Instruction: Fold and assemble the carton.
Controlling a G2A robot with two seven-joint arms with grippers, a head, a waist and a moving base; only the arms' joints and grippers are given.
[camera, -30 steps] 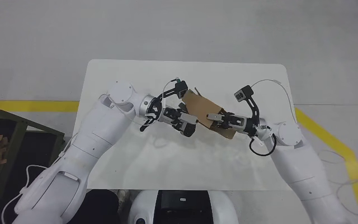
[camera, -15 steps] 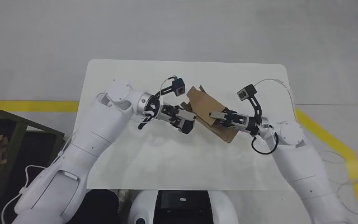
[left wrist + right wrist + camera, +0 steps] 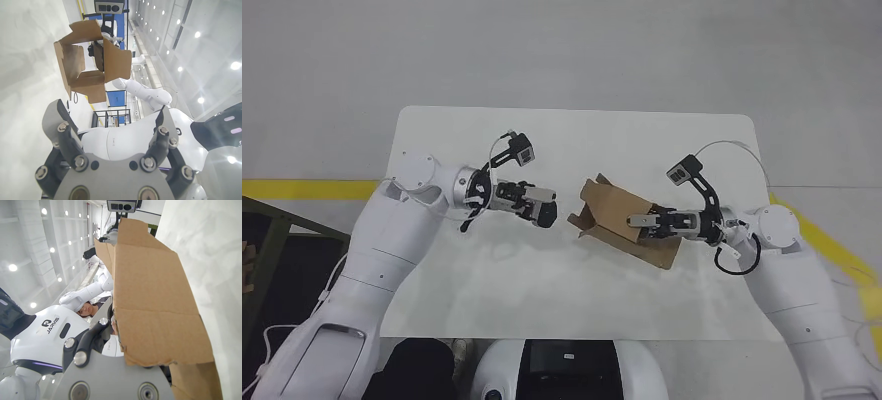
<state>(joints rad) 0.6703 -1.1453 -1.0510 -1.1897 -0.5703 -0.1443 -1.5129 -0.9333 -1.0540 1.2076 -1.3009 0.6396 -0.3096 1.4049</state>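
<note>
The brown carton is held half opened above the middle of the white table, its flaps sticking out. My right gripper is shut on the carton's wall at the end nearest that arm. The right wrist view has the cardboard panel lying right against my right gripper. My left gripper stands open a short way from the carton's other end, touching nothing. From the left wrist, the carton's open end faces my left gripper, whose fingers are spread wide.
A dark rack stands on the floor beyond the table's left edge. Yellow floor lines run on both sides. Bare tabletop lies in front of and behind the carton.
My left gripper drew back from the carton to the left. The right gripper shifted the carton a little to the right, and its far flaps opened out.
</note>
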